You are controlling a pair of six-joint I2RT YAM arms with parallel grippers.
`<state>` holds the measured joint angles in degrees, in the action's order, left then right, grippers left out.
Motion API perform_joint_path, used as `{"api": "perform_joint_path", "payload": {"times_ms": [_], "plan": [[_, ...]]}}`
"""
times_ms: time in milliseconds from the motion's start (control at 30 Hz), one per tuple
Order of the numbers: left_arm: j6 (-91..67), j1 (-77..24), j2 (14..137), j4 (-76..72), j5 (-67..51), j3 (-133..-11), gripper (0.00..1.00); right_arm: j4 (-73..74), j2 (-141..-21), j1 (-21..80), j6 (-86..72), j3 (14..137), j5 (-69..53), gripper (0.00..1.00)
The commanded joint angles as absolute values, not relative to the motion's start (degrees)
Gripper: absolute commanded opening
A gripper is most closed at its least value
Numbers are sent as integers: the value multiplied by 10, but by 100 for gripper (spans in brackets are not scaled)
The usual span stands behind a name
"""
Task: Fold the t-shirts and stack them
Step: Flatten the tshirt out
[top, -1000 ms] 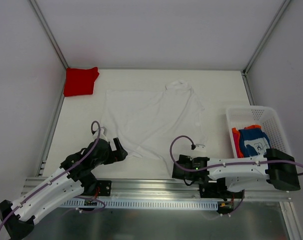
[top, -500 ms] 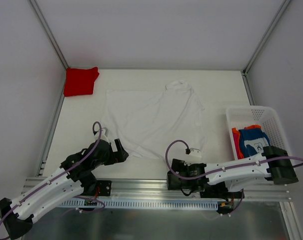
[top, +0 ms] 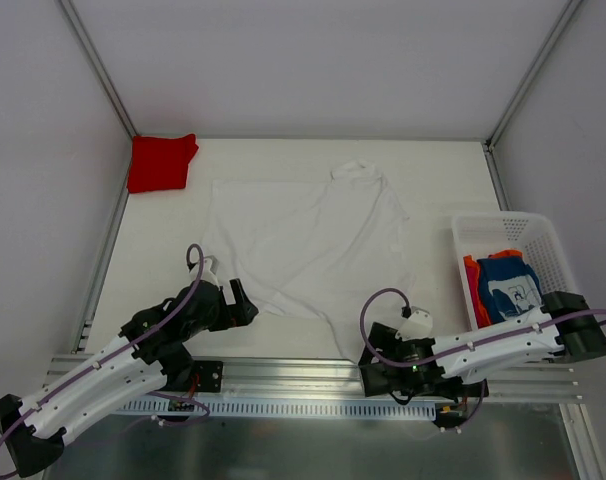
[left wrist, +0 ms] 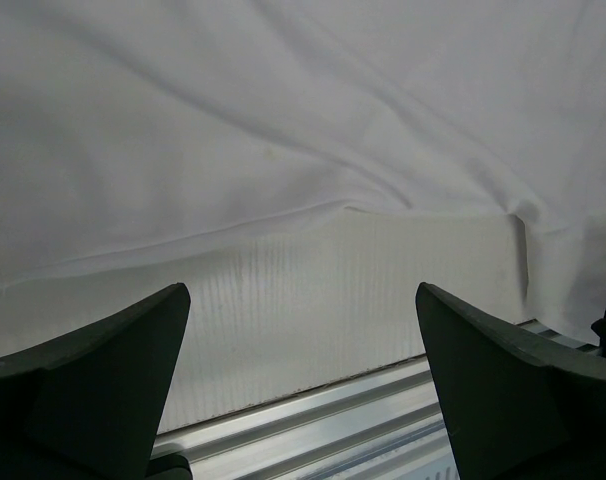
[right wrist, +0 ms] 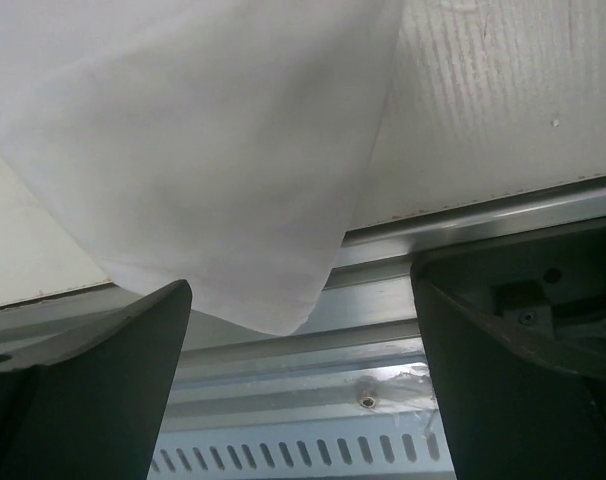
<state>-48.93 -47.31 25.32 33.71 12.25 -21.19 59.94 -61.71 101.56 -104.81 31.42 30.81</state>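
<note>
Where the white tee [top: 308, 240] lies: spread open in the middle of the table [top: 433, 170], collar toward the right side, lightly creased.
Its near right corner: hangs past the table edge onto the metal rail [right wrist: 403, 350].
Red tee [top: 161, 162]: folded in the far left corner of the table, apart from the white tee.
Basket [top: 543, 225]: white mesh, on the right side of the table toward the near edge.
Blue tee [top: 508, 285]: inside the basket, white print facing up.
Orange-red tee [top: 471, 285]: inside the basket along its left wall, touching the blue tee.
Left gripper [top: 248, 302]: released, jaws spread wide with nothing between them. It sits low over bare table just beside the white tee's near left hem. The wrist view shows a strip of bare table between the fingertips and the hem.
Right gripper [right wrist: 301, 290]: released, jaws spread wide. It is down at the near edge, over the rail. In the wrist view the hanging corner of the white tee shows in the gap between the fingers, the left one overlapping its edge and only the right one clear of it. The height above the cloth cannot be told.
</note>
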Motion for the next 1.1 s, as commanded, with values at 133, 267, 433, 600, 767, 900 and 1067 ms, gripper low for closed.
{"api": "perform_joint_path", "payload": {"times_ms": [133,267,433,600,767,900,1067], "plan": [[-491,-481,252,341,126,-216,98,604,-600,1019,-1136,259,359,100],[-491,-481,254,342,127,-216,98,601,-620,1018,-1135,275,369,100],[-490,-481,257,341,127,-216,98,531,-649,1010,-1114,274,367,98],[-491,-481,253,341,126,-215,98,491,-693,1007,-1094,286,362,91],[-490,-481,256,341,126,-217,98,486,-715,1001,-1074,310,361,58],[-490,-481,253,341,126,-215,98,483,-710,1000,-1073,307,362,56],[-492,-481,252,341,127,-216,98,477,-715,999,-1071,309,361,42]]}}
